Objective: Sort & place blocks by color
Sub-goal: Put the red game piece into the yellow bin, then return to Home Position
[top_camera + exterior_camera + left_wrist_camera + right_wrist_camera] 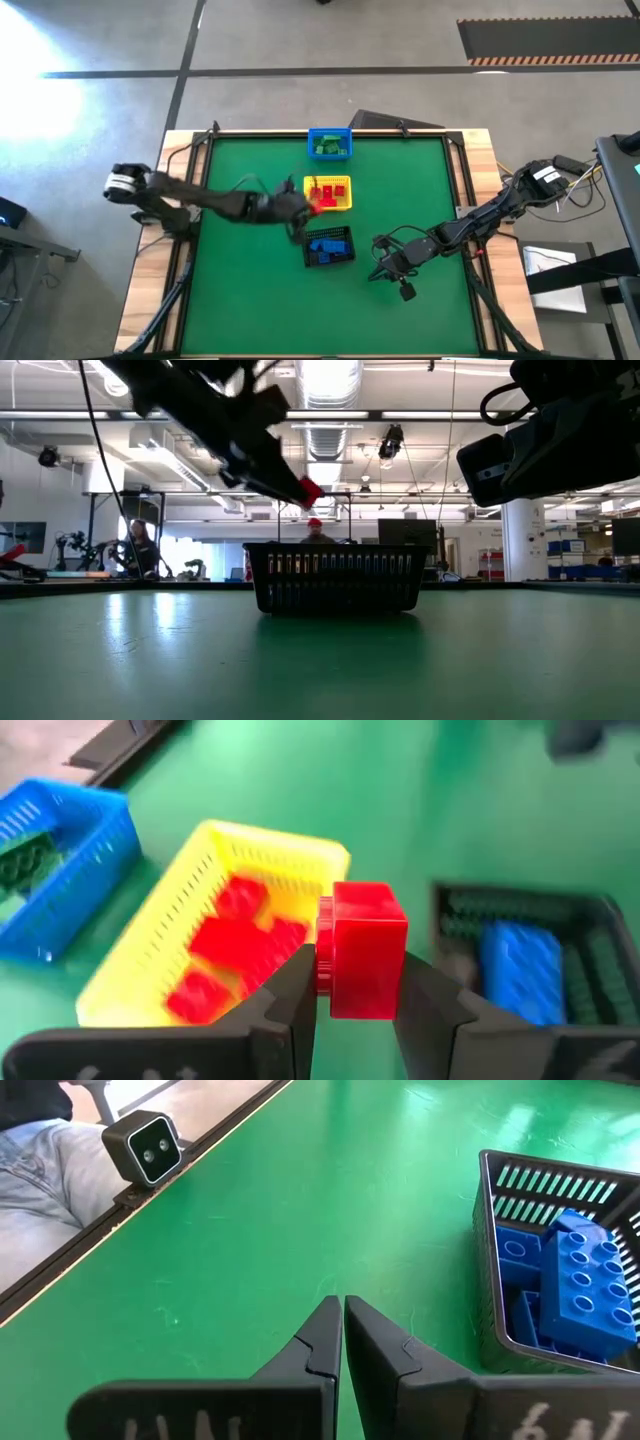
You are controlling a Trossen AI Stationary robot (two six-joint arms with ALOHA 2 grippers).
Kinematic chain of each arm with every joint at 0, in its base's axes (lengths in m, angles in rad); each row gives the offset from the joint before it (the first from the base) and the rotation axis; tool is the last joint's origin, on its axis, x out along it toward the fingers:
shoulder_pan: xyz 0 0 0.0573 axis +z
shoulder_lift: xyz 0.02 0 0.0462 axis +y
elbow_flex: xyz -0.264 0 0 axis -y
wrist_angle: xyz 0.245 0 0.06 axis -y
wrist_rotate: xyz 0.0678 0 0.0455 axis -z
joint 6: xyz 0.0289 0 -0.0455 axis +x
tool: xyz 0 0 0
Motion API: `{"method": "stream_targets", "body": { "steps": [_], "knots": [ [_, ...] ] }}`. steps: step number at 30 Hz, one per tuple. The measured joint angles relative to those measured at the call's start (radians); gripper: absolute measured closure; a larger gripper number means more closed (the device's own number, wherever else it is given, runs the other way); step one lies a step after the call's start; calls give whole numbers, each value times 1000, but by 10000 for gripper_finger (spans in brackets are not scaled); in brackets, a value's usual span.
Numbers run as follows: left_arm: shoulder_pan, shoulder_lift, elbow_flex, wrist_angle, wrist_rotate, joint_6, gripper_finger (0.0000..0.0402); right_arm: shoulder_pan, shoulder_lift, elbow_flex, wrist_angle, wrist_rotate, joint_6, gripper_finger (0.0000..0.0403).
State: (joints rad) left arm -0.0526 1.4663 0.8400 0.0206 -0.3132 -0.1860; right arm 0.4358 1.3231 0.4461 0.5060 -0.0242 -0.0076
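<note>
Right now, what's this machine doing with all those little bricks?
It's sorting toy bricks by colour into baskets. The left gripper holds a red brick in the air, close to the yellow basket that already has red ones. Green bricks sit in the blue basket, blue bricks in the black basket. The right gripper waits shut, beside the black basket, holding nothing.

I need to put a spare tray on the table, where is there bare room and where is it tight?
The green mat is bare along the near edge and across the left part below the left arm. The far right corner, beyond the right hand, is bare too. The centre is crowded: blue basket, yellow basket and black basket stand in a row, with the left hand holding a red block there.
</note>
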Motion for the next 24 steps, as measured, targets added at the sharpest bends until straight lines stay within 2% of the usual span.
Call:
{"method": "stream_targets", "body": {
  "steps": [3,5,13,19,24],
  "knots": [
    [101,46,11,76,113,39,319,0,0,0,0,0,-3,394],
    [146,86,24,80,151,48,319,0,0,0,0,0,-3,394],
    [217,211,81,82,183,90,310,0,0,-1,0,0,-3,394],
    [223,205,96,82,183,122,283,0,0,-2,0,0,-3,394],
    [226,153,92,81,183,149,278,0,0,-3,1,0,-18,394]
  ]
}}
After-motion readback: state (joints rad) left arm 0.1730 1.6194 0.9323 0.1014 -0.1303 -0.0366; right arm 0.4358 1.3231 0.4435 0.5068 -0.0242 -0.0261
